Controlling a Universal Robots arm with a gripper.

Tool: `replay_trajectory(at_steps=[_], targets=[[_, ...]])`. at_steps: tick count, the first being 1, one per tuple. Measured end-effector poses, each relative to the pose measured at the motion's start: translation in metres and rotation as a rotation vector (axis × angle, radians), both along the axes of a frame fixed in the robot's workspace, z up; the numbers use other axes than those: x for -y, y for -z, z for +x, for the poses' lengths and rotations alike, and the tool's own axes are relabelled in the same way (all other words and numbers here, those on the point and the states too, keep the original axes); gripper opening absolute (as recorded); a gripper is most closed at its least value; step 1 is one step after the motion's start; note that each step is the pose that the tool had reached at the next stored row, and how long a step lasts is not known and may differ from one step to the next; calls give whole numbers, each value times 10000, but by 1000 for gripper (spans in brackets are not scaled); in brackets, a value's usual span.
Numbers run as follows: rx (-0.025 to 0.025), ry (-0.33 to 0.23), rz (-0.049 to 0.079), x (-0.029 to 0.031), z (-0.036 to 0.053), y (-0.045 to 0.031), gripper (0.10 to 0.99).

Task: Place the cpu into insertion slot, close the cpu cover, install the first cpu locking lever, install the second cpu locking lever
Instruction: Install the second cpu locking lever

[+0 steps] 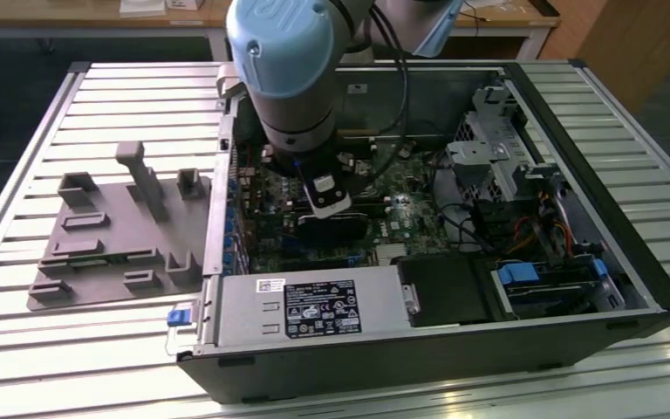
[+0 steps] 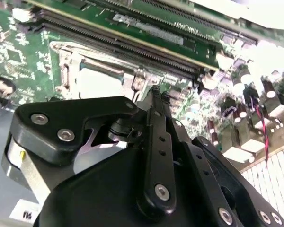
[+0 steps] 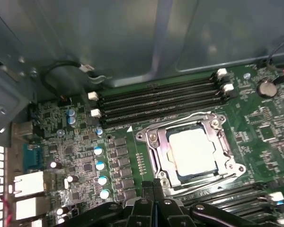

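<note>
Exterior view: arm reaches down into the open computer case (image 1: 614, 288); gripper (image 1: 331, 202) over the green board (image 1: 411, 218).

Second wrist view: fingers (image 2: 154, 101) pressed together, holding nothing.

First wrist view: chip (image 3: 193, 150) seated in the socket (image 3: 191, 176), metal cover (image 3: 154, 142) closed around it.

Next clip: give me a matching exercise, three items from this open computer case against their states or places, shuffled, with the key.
Items:
1. silvery square cpu
2. thin silver metal cpu cover
3. black gripper

States:
A. down over the socket, framing the chip
B. fingers together, beside the socket
C. seated in the insertion slot

Pairs: 1-C, 2-A, 3-B
</note>
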State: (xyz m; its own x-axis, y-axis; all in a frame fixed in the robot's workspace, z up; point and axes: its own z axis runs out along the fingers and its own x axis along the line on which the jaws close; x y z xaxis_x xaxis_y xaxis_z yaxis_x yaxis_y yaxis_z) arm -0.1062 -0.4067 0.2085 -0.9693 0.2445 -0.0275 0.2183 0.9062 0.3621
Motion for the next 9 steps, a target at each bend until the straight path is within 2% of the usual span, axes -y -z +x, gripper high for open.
replay_trajectory(at_steps=[4,5,7,9], targets=[[0,0,-43,-1,1,-95,102],[1,3,-130,-1,2,-101,102],[0,20,-384,-1,5,-105,102],[0,53,-499,-1,29,-105,102]])
